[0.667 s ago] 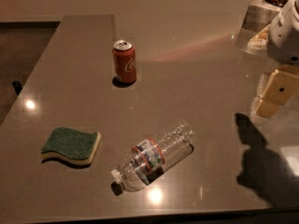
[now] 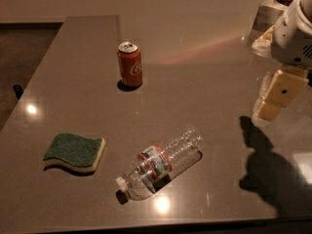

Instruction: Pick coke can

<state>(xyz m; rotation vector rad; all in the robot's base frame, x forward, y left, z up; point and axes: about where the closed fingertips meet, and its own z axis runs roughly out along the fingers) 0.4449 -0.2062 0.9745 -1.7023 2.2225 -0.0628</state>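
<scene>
The coke can [image 2: 130, 65] is red-orange with white script and a silver top. It stands upright on the grey table [image 2: 195, 82], towards the back left. My gripper [image 2: 271, 101], with cream-coloured parts below a white wrist, hangs above the table at the right edge of the view. It is far to the right of the can and holds nothing. Its shadow falls on the table below it.
A clear plastic water bottle [image 2: 161, 164] lies on its side near the front middle. A green and yellow sponge [image 2: 75, 152] lies at the front left. A box with brown contents [image 2: 278, 4] stands at the back right. The table's left edge borders dark floor.
My gripper has shifted slightly to the left. The can, bottle and sponge have not moved.
</scene>
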